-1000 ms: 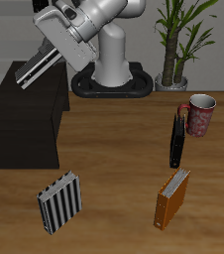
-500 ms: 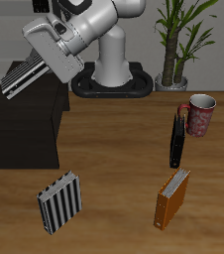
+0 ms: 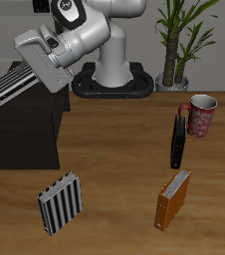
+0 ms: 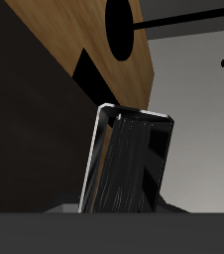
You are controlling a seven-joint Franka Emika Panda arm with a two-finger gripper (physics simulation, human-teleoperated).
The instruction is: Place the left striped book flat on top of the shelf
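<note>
My gripper [image 3: 32, 76] is shut on the left striped book [image 3: 11, 83], a thin hardcover with black-and-white lengthwise stripes. I hold it tilted, close to flat, a little above the top of the shelf [image 3: 27, 127], a low matte-black box. In the wrist view the book [image 4: 130, 164] sticks out from between my fingers, with the shelf's dark top [image 4: 25, 129] behind it. The second striped book [image 3: 61, 201] stands upright on the table in front of the shelf.
An orange book [image 3: 173, 199] stands upright near the table's front edge. A dark book [image 3: 177, 139] stands on edge beside a red mug [image 3: 200, 115]. A potted plant [image 3: 177, 45] stands at the back next to the robot's base [image 3: 115, 80].
My gripper has swung the striped book sideways and lower, from above the shelf's back corner to out over its top. The book now lies flatter.
</note>
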